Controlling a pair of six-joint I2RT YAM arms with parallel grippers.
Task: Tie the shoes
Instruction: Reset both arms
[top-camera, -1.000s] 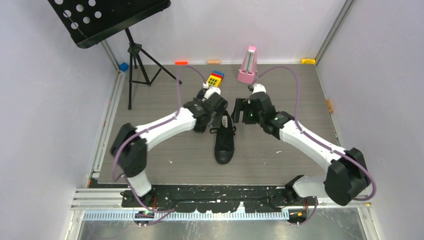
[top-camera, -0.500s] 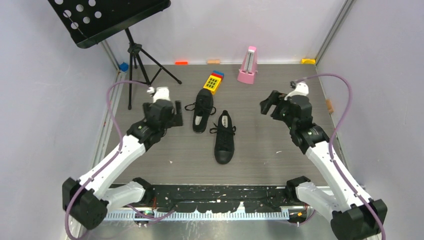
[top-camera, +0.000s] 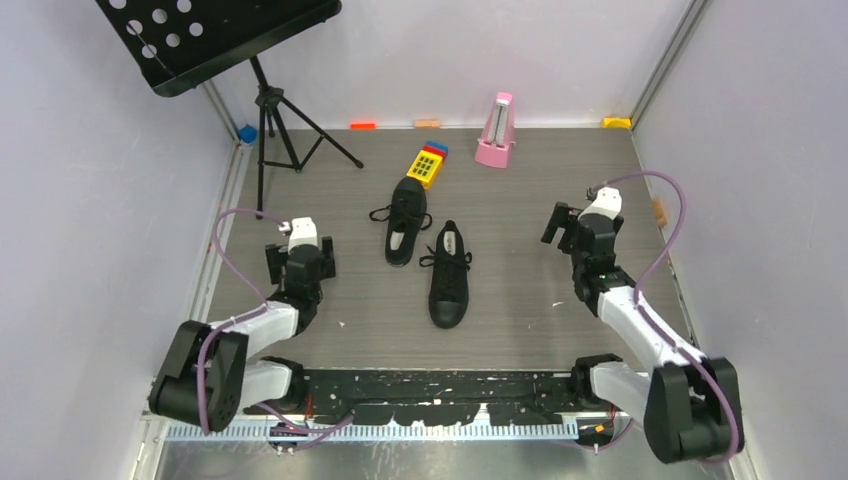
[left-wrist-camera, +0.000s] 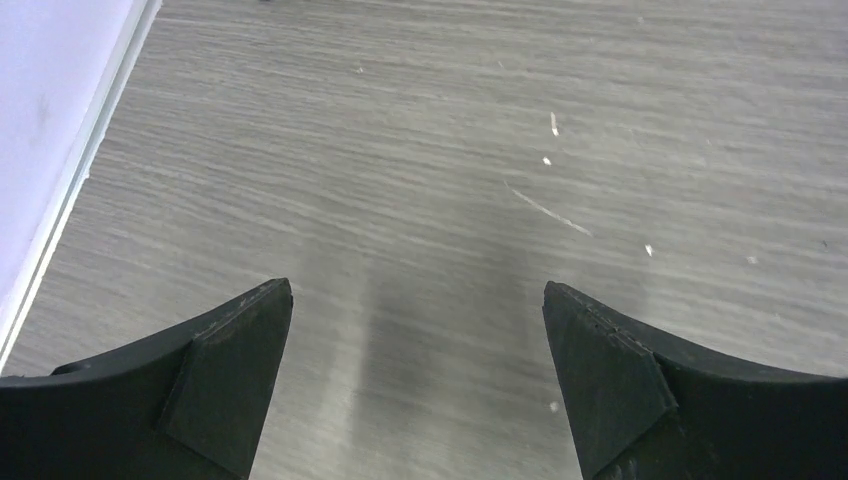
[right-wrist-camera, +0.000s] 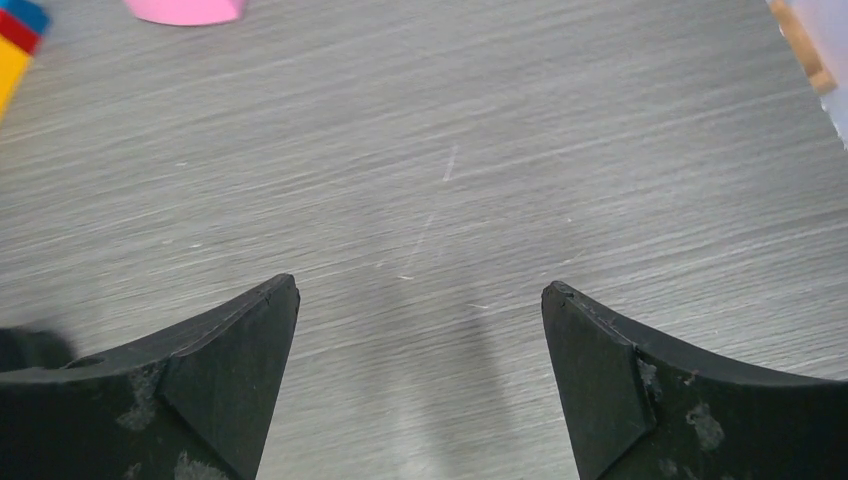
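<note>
Black sneakers (top-camera: 448, 285) lying together, laces (top-camera: 378, 213) apparently knotted; left gripper (left-wrist-camera: 416, 300) and right gripper (right-wrist-camera: 420, 295) are flanking them, gaping, empty, presumably finished.

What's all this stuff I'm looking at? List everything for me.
shoes: two, black, middle of the table
music stand: one, black, far left corner
metronome: one, pink, far edge
keypad toy: one, yellow with red and blue, just behind the shoes
blocks: about five, orange, yellow, blue, tan, along the table's edges
table: one, grey wood-grain
arms: two, white and black, near edge
left fingers: two, black, apart, holding nothing
right fingers: two, black, apart, holding nothing
</note>
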